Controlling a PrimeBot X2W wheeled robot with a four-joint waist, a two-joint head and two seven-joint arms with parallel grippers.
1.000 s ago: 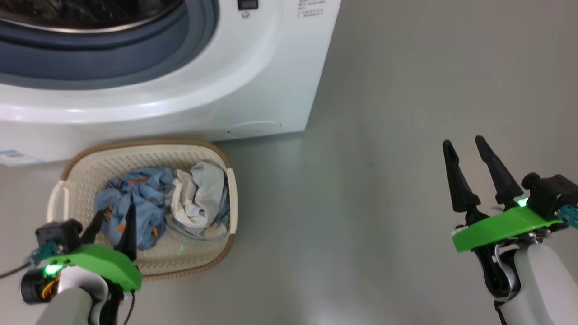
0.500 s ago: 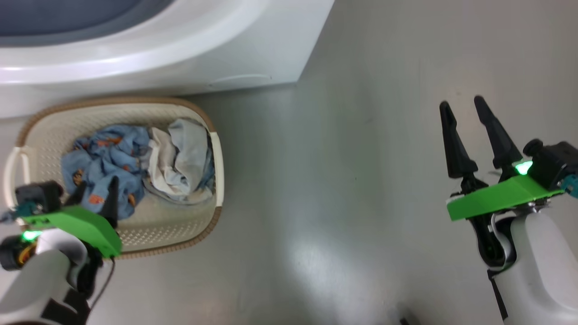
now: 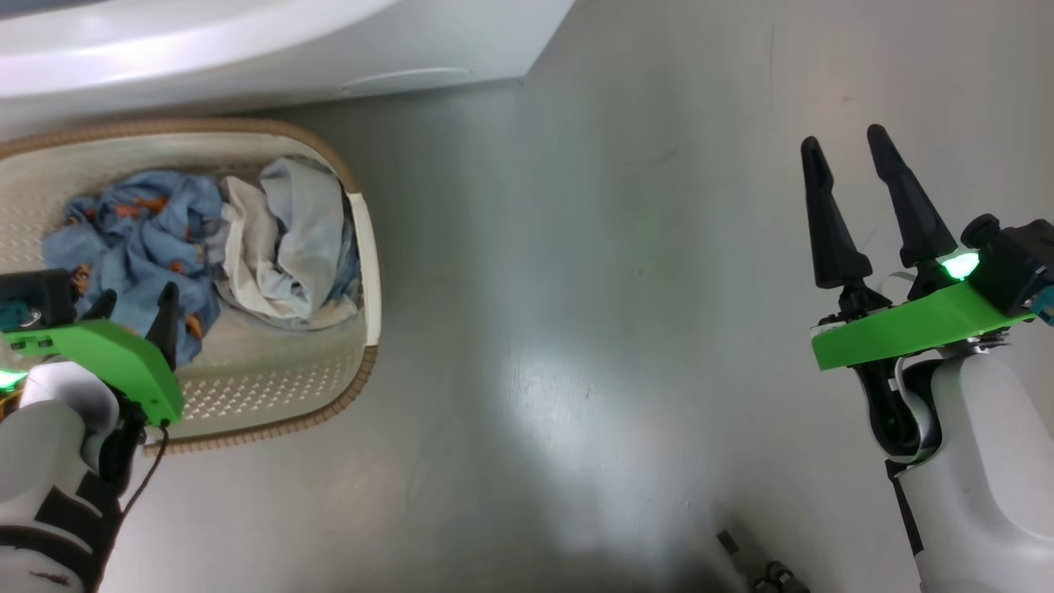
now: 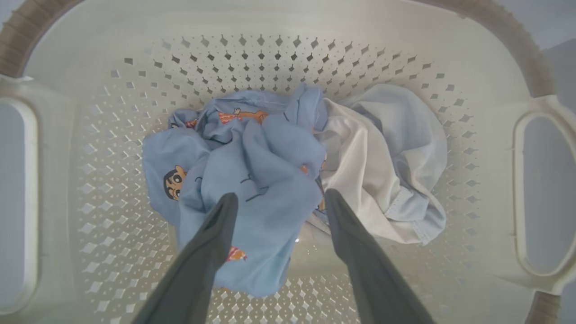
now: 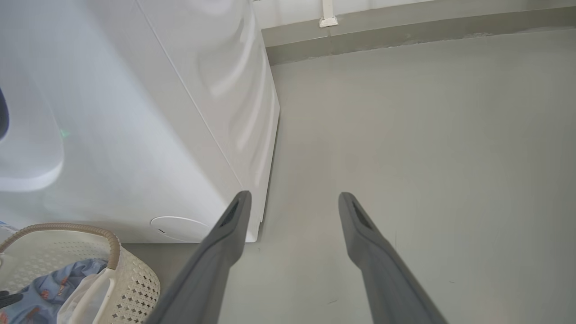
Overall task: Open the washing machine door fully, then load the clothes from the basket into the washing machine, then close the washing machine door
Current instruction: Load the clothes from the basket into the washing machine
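Note:
The cream basket [image 3: 366,247] with a brown rim stands on the floor in front of the white washing machine [image 3: 247,49]. The clothes lie in it: a blue printed garment [image 4: 265,157] bunched on the left and a white and pale blue one [image 4: 382,148] on the right. My left gripper [image 3: 136,298] hangs open over the basket. In the left wrist view its fingertips [image 4: 229,202] straddle the blue garment, left gripper [image 4: 280,195] just above the cloth, nothing held. My right gripper [image 3: 844,140] is open over bare floor, far right of the basket. The washing machine door is out of view.
The right wrist view looks past the right gripper [image 5: 294,196] at the machine's front right corner [image 5: 252,171], its low round cap [image 5: 177,227] and the basket's end [image 5: 135,283]. Grey floor [image 3: 617,288] spreads to the right, up to a wall skirting [image 5: 405,31].
The head view has tilted down and shifted, so the drum opening has left the top of the picture. My left gripper stays open over the blue garment; the right one stays open.

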